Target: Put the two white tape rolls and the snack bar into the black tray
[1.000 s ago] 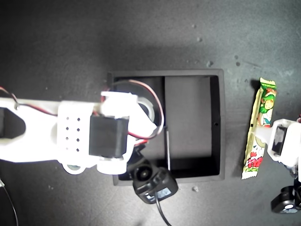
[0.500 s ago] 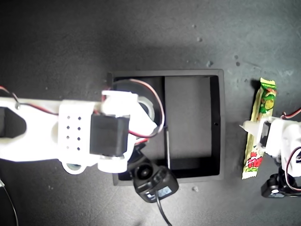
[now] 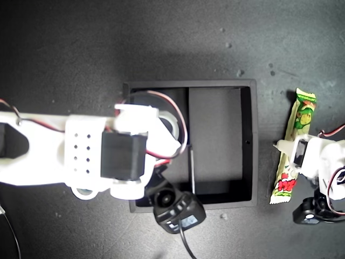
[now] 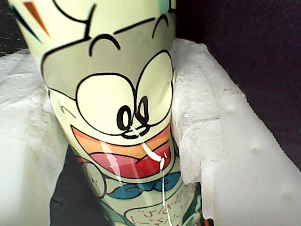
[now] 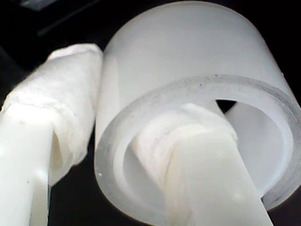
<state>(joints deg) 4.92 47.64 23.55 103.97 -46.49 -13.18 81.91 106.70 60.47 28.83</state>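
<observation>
Black tabletop [image 3: 81, 48]; snack bar [image 3: 291, 148], red lettering unreadable, cartoon face.

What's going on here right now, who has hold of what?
My first gripper is shut on the snack bar, which lies on the dark table outside the black tray, at the exterior view's right. My second gripper holds a white tape roll by its wall, one finger through its centre, over the tray's compartments at the exterior view's left. The tray's long compartment looks empty. A second roll isn't clearly visible.
</observation>
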